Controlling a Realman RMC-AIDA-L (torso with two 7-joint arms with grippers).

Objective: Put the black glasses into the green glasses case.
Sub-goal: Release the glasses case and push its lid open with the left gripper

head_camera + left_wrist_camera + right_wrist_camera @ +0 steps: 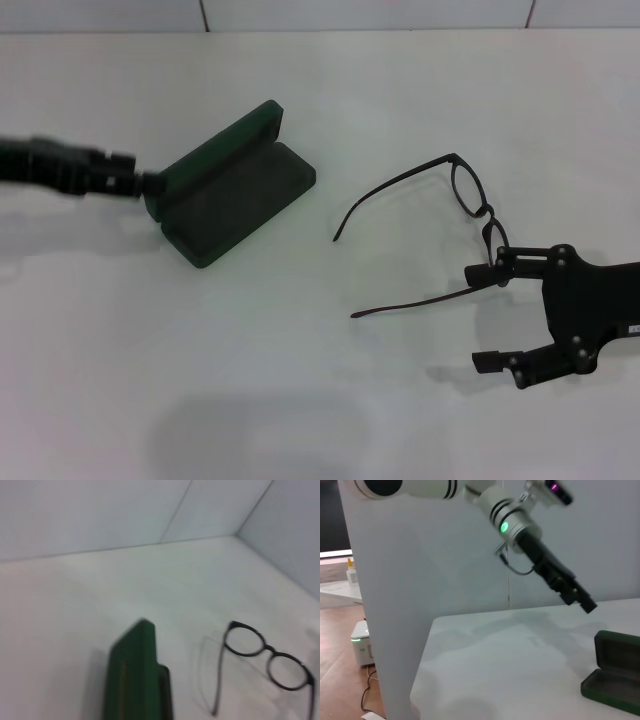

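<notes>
Nearest, the right gripper has its jaws spread, the upper finger at the black glasses, which lie unfolded on the white table, lenses rightward and temples pointing left. Farther left lies the open green glasses case, its long axis diagonal, with the left gripper at its near-left end; its jaws are open.

You were working in a lab-style test cell: a plain white table boxed in by white partition panels, with a wooden floor and a small lit device beyond.
</notes>
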